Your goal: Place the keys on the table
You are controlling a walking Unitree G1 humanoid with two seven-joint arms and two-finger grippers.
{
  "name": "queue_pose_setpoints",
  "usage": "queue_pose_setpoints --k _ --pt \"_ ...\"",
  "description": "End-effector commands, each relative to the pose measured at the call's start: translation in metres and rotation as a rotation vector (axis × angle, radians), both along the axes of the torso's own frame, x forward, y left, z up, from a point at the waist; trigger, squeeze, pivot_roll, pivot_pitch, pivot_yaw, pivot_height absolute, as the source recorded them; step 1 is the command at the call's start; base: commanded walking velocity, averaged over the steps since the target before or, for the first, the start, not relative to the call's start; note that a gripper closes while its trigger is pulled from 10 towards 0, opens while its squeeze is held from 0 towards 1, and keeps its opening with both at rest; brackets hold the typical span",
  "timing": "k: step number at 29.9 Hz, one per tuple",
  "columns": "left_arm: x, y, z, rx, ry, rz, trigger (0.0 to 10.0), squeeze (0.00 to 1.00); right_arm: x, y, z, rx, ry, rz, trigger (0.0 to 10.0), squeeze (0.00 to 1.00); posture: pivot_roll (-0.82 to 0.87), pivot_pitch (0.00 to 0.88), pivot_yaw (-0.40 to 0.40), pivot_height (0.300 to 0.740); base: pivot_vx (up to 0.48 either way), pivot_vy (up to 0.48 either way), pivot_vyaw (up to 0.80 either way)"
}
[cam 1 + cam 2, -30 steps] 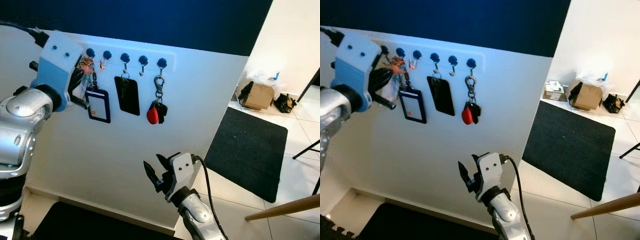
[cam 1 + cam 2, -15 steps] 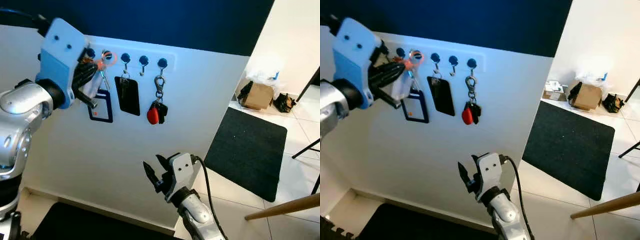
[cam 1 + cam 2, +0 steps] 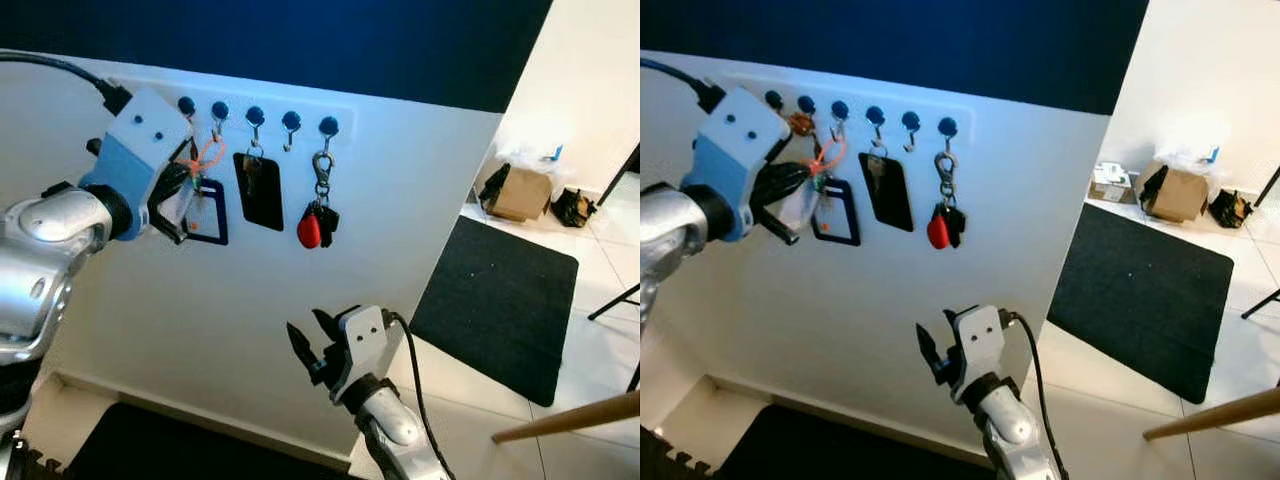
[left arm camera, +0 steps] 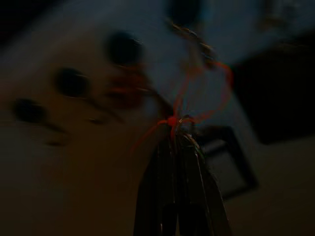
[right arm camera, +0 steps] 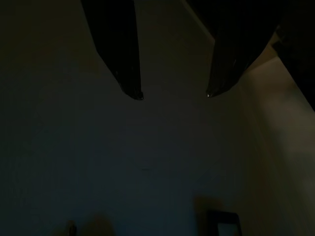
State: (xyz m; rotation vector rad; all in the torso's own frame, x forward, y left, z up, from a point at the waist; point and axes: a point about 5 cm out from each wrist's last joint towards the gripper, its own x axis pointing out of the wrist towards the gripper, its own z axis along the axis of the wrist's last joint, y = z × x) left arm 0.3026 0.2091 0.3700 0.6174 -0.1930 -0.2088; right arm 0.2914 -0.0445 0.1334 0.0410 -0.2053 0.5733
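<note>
At the upper left of the head views, the left gripper (image 3: pixel 178 195) is raised against the white wall, its black fingers (image 3: pixel 780 180) clenched on a bunch of keys (image 3: pixel 190 190). The keys sit at the fingertips, with an orange cord (image 3: pixel 208 153) looping up from them toward the hook rail (image 3: pixel 255 112); whether the loop is on a hook or free of it cannot be told. In the dark, blurred left wrist view the cord's knot (image 4: pixel 171 120) lies right at the tips of the closed fingers (image 4: pixel 162 196), the red loop rising beyond them.

Just right of the gripper a blue-framed badge (image 3: pixel 205 198) hangs on the wall, partly behind the keys. Next along the rail hang a black tag (image 3: pixel 262 190), then a bare hook, then a second key bunch with a red fob (image 3: pixel 308 230).

At lower centre the right gripper (image 3: pixel 308 345) points up in front of the wall, its 2 fingers (image 5: pixel 118 54) spread apart and holding nothing.

At right, a black mat (image 3: pixel 500 300) lies on the tiled floor, with a cardboard box (image 3: pixel 522 192) beyond it.
</note>
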Motion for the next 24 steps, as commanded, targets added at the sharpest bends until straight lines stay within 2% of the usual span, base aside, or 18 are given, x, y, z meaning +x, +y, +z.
queue_pose_setpoints --k 1,7,13,16,19,24 --pt "0.003 -0.002 0.008 -0.023 -0.058 0.003 10.0 0.0 -0.001 0.0 -0.005 0.009 0.028 -0.006 10.0 0.0 0.25 0.163 -0.012 0.74 0.0 0.0 0.0" --pt "0.002 -0.006 0.023 -0.079 -0.116 -0.023 10.0 0.0 -0.003 -0.003 -0.007 0.006 0.03 -0.015 10.0 0.0 0.24 0.164 -0.007 0.74 0.0 0.0 0.0" --pt "-0.001 -0.006 0.031 -0.118 -0.13 -0.047 10.0 0.0 -0.003 -0.004 -0.007 0.005 0.03 -0.018 10.0 0.0 0.24 0.164 -0.007 0.74 0.0 0.0 0.0" --pt "-0.006 0.011 0.028 -0.112 -0.118 0.029 10.0 0.0 -0.003 -0.004 -0.007 0.006 0.03 -0.02 10.0 0.0 0.24 0.164 -0.008 0.74 0.0 0.0 0.0" --pt "-0.014 0.032 0.015 -0.1 -0.076 0.109 10.0 0.0 -0.003 -0.004 -0.007 0.006 0.032 -0.017 10.0 0.0 0.25 0.167 -0.012 0.74 0.0 0.0 0.0" --pt "-0.021 0.047 0.007 -0.084 -0.04 0.16 10.0 0.0 -0.003 -0.004 -0.008 0.004 0.032 -0.014 10.0 0.0 0.25 0.168 -0.018 0.74 0.0 0.0 0.0"
